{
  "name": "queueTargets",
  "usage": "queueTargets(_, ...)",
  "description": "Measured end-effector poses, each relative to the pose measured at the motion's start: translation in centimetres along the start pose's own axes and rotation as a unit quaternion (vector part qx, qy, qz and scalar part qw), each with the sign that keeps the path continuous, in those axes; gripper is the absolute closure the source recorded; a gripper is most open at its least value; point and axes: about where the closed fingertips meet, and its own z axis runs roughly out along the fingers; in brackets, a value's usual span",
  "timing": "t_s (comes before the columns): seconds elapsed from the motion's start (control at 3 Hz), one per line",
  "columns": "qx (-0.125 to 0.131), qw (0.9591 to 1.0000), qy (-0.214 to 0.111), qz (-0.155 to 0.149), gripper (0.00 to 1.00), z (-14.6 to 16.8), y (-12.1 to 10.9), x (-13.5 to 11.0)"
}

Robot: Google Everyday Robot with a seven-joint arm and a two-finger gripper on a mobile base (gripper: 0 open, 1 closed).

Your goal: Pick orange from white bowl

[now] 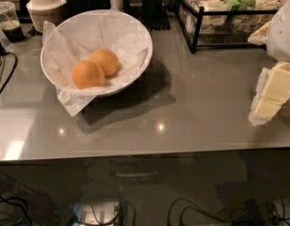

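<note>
The robot's gripper [272,95] (spread wide open) hangs over the grey countertop [197,107] at the frame's right edge. Well apart from it, to the left, the paper-lined white bowl [135,32] holds two touching oranges [88,74]. A black wire basket [194,27] stands just beyond the gripper.

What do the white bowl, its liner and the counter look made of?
White bowl: glossy, likely glazed ceramic or hard plastic; smooth shiny rim. Liner: thin white paper, crumpled and creased. Counter: grey polished stone or laminate, unclear which; it reflects light spots. Tool: pale, plastic-looking, at the right edge over the counter, apart from the bowl.
</note>
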Motion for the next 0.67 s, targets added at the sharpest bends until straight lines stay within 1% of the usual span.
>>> queueTargets(0.33, 0.0, 1.0, 0.0, 0.0, 0.0, 0.0, 0.0, 0.0)
queueTargets(0.67, -0.003, 0.9995, -0.022, -0.022, 0.0, 0.2, -0.5, -1.5)
